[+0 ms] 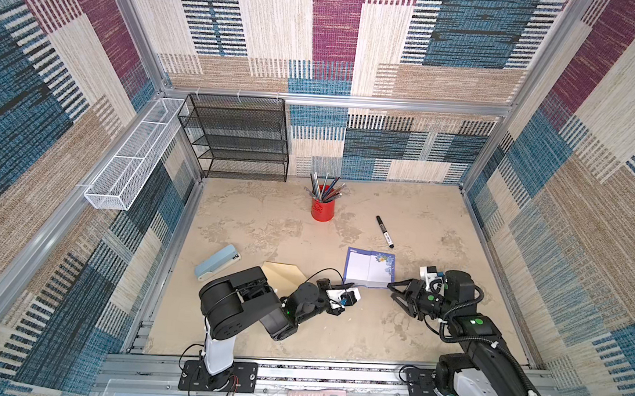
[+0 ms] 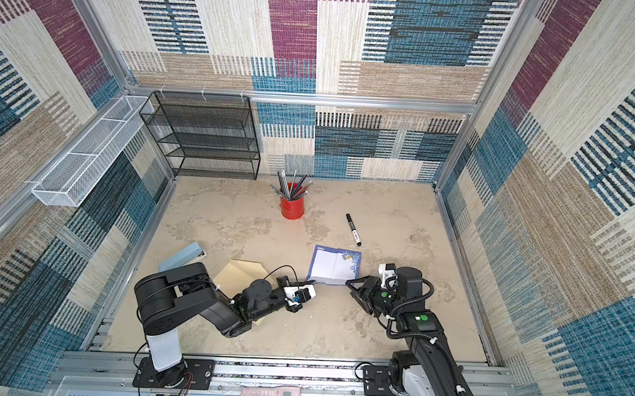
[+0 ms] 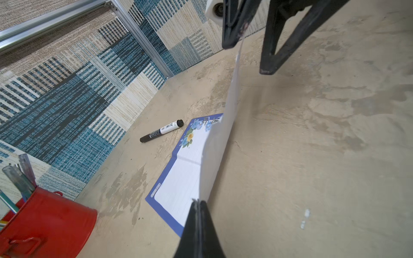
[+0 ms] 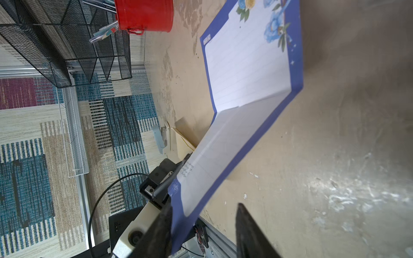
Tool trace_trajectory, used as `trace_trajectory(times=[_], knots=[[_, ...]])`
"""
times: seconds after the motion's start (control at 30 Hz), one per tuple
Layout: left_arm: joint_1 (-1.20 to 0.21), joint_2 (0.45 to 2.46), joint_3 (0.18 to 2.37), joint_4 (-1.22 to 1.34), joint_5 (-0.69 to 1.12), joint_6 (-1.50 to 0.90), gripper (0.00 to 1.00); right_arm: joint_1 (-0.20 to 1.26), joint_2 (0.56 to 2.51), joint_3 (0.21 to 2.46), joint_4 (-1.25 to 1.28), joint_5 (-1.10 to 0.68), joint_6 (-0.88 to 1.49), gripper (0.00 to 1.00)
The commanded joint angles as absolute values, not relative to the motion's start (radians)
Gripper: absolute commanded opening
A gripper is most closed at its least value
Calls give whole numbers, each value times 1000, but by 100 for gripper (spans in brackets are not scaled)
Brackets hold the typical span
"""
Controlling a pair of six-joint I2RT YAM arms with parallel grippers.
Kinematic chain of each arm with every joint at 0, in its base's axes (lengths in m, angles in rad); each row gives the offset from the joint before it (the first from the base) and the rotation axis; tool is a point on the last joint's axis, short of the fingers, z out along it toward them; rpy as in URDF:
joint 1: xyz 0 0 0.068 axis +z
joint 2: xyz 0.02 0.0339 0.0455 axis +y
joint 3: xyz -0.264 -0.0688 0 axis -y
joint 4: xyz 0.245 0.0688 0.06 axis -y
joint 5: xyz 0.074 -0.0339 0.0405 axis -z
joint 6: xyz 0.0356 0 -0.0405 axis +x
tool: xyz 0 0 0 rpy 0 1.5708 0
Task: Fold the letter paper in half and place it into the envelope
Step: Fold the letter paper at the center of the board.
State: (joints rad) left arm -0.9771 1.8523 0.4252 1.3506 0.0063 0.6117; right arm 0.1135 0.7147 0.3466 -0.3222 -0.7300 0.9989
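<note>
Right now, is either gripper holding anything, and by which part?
The left gripper pinches the letter paper at a corner of its lifted half. The right gripper is open, holding nothing.

Top views overhead; wrist views close on letter paper (image 3: 178, 178)

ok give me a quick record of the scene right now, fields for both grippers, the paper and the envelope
left gripper: shut on a near corner of the letter paper
right gripper: open, at the paper's other raised corner, not clamped
letter paper: near half lifted off the table, far half flat, printed side up
fold: not yet done
envelope: flat on the table, partly under the left arm, apart from the paper
beyond the paper: black marker, red pen cup
</note>
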Motion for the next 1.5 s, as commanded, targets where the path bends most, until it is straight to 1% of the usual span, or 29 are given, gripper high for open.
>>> trace_trajectory(times=[0.0,0.07,0.17,0.2,0.33,0.53,0.6,0.83,1.0,1.1,1.2,1.37,1.47], knots=[[-977,1814,416,1315,6,644,0,112,716,401,-392,-683,918,67],[-977,1769,411,1249,14,652,0,107,714,453,-450,-637,869,73],[-976,1664,409,1078,44,664,0,93,732,561,-529,-553,775,77],[-975,1620,412,1001,59,664,0,87,741,599,-541,-530,749,78],[-975,1459,448,708,109,635,0,75,787,676,-519,-498,683,87],[-976,1360,494,457,127,597,0,63,927,615,-267,-580,663,86],[-976,1344,531,342,133,580,0,63,976,617,-243,-583,630,86],[-967,1392,688,104,142,451,0,63,994,606,-221,-574,584,86],[-925,1512,861,-77,119,343,0,63,963,561,-211,-581,592,86],[-897,1594,953,-158,145,306,0,61,934,543,-219,-581,599,86],[-871,1665,1024,-207,194,275,0,61,911,535,-229,-586,603,87],[-852,1706,1043,-206,196,257,0,61,885,545,-280,-568,572,86],[-830,1715,1028,-181,189,229,4,63,882,563,-312,-590,537,86]])
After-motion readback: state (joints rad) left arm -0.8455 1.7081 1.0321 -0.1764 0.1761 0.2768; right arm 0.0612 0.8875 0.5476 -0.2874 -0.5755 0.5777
